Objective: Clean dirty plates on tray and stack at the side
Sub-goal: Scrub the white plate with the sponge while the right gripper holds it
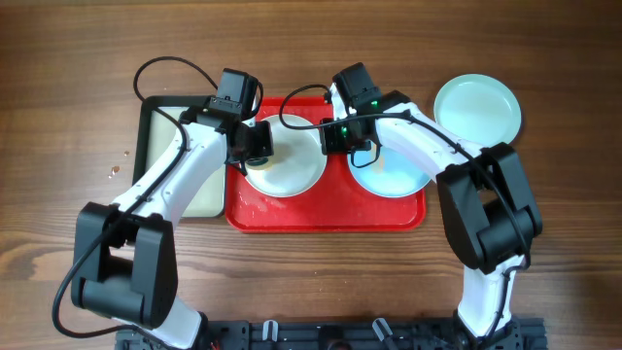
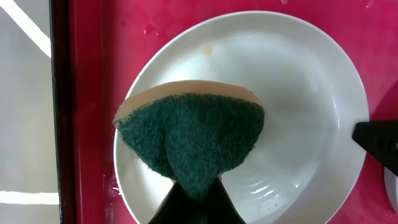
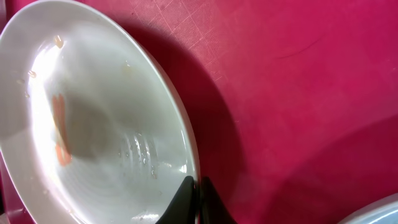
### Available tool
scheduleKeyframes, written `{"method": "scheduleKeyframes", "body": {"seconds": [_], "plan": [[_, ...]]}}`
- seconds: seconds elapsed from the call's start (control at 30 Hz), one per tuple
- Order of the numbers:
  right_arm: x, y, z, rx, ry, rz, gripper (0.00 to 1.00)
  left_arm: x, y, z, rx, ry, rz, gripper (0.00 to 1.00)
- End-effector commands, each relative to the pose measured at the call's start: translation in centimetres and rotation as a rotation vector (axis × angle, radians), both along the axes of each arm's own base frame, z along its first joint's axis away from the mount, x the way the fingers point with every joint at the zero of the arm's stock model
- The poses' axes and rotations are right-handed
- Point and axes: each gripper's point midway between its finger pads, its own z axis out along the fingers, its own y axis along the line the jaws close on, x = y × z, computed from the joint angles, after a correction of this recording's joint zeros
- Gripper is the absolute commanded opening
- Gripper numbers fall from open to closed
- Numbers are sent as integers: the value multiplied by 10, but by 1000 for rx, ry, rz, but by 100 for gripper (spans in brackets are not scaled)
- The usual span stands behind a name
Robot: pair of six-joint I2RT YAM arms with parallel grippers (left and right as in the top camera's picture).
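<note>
red tray (image 1: 326, 219) holds white plate (image 1: 292, 175), turquoise plate (image 1: 394, 180), left tool (image 2: 194, 205) pinching sponge (image 2: 193, 134), right tool (image 3: 198, 202) pinching white plate's rim

The wooden table (image 1: 58, 117) carries a black-rimmed tray (image 1: 157, 146) with a pale inside, left of centre. A few specks (image 1: 115, 170) lie on the table just left of that tray. The sponge (image 2: 193, 140) has a dark green scouring face and a tan backing.
</note>
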Motion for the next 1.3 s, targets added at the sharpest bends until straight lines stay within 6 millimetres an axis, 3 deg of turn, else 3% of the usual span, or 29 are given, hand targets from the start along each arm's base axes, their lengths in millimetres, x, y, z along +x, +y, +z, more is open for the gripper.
{"method": "scheduleKeyframes", "body": {"seconds": [0.0,0.1,0.23,0.33,0.47,0.6,0.77,1.03,1.13,1.27], "plan": [[-7,5,-10,12,41,5,4,-6,2,-19,25,50,12,4],[-7,5,-10,12,41,5,4,-9,5,-38,47,98,14,4],[-7,5,-10,12,41,6,4,-10,23,-57,146,127,88,4],[-7,4,-10,12,41,5,4,-13,22,-67,148,152,84,4],[-7,5,-10,12,40,6,4,-20,13,-81,122,202,65,4],[-7,5,-10,13,40,6,4,-28,-18,-92,-41,268,26,4],[-7,5,-10,13,40,6,4,-30,-54,-82,-250,296,-24,4],[-7,5,-10,12,40,6,4,-23,-70,-72,-344,262,-65,4],[-7,4,-10,12,40,5,4,-10,-65,-50,-337,193,-59,4],[-7,5,-10,12,40,5,4,11,-49,2,-262,20,-38,4]]}}
